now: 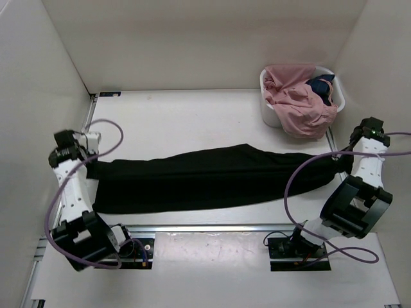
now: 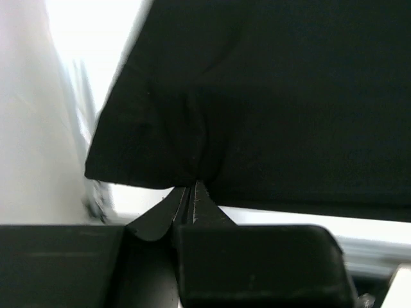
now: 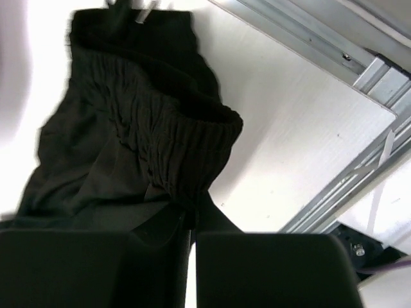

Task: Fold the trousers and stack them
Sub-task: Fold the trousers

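While left claw (image 2: 192,187), right claw (image 3: 190,213) pinch ends, trousers (image 1: 212,176) stretch between.

White basket (image 1: 270,114) with pink garment (image 1: 297,106), blue cloth (image 1: 322,86)

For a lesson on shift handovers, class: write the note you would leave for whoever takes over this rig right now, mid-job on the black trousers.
The left tool is shut on the left end of the trousers.
The right tool is shut on the gathered waistband at the right end.
The trousers lie stretched in one long strip across the table, apparently leg on leg.
The basket, far right, holds a pink garment and a dark blue cloth.
Done: seemingly the lengthwise fold.
Left: fold end to end, then stack.
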`<move>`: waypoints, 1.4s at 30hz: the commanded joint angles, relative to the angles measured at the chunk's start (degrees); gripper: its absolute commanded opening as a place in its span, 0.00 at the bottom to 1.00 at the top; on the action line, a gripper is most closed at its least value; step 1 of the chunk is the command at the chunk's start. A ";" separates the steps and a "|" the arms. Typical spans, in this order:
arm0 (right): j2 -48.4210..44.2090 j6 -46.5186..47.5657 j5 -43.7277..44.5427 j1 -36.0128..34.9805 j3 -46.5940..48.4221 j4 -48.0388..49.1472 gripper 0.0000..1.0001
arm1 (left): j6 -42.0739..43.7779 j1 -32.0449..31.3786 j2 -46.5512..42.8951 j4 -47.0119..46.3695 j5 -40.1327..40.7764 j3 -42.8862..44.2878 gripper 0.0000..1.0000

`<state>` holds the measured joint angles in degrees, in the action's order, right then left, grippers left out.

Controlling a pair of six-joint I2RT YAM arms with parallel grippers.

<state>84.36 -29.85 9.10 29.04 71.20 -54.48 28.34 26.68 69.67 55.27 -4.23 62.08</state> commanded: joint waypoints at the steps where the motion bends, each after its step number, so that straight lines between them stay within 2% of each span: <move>1: -1.21 0.05 2.94 1.89 -5.43 5.25 0.00 | 2.78 1.10 -3.48 -1.56 9.58 -11.17 0.14; 6: 0.36 0.05 0.65 6.46 -14.06 10.43 0.00 | 2.78 1.62 -5.25 -2.71 15.38 -23.65 0.14; 13: 4.68 1.19 -3.38 7.61 -18.29 14.39 0.00 | 3.39 2.24 -4.20 -5.17 17.33 -29.21 0.14; 15: 4.68 2.33 -6.19 7.61 -18.29 14.93 0.14 | 3.39 2.24 -4.19 -5.78 17.33 -30.00 0.15; 16: 4.68 2.34 -6.90 7.61 -18.29 14.93 0.22 | 3.39 2.24 -3.58 -5.78 17.33 -30.61 0.23; 17: 4.68 2.86 -6.91 7.61 -18.29 14.93 0.40 | 3.39 2.24 -3.05 -5.78 17.33 -30.62 0.33; 18: 4.68 2.86 -7.43 6.92 -18.29 14.93 0.50 | 3.39 2.24 -3.05 -5.78 17.33 -30.62 0.41; 19: 4.15 2.86 -7.43 6.91 -18.29 14.93 0.56 | 3.39 2.24 -3.05 -5.78 17.33 -30.62 0.53; 20: 3.37 2.86 -7.43 6.21 -18.29 14.93 0.62 | 3.39 2.24 -3.05 -5.78 17.33 -30.62 0.58; 24: -0.50 1.02 -2.10 2.53 -18.82 14.06 0.67 | 4.01 2.24 -3.05 -2.12 18.64 -25.27 0.75; 26: -2.26 -1.09 0.73 0.51 -18.82 13.52 0.67 | 5.14 2.24 -3.05 0.88 19.17 -19.76 0.78; 29: -5.25 -3.03 6.60 -1.35 -18.82 12.91 0.74 | 5.15 2.24 -0.87 5.90 18.56 -12.20 0.82; 32: -5.96 -4.43 8.12 -1.97 -19.52 14.04 0.83 | 4.45 2.24 2.73 5.48 15.33 -4.38 0.84; 35: -1.32 -4.43 7.60 -1.97 -18.48 14.66 0.92 | 2.08 2.24 8.36 3.63 9.27 0.48 0.84; 36: 2.62 -4.43 7.07 -1.97 -17.59 14.66 0.92 | 1.46 2.24 13.16 1.53 8.46 2.23 0.84; 38: 8.33 -4.43 6.37 -1.97 -14.87 14.66 0.95 | 0.23 2.24 18.37 -0.41 7.40 3.74 0.84; 39: 9.67 -4.95 6.37 -1.97 -14.34 14.66 0.97 | 0.23 2.24 22.92 -1.47 7.39 4.53 0.84; 42: 12.41 -5.57 6.37 -1.97 -13.81 16.94 0.98 | 0.84 0.84 28.66 -5.25 7.48 3.93 0.84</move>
<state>95.15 -34.09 14.37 27.22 56.36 -39.94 29.98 28.36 95.09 52.66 6.02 66.37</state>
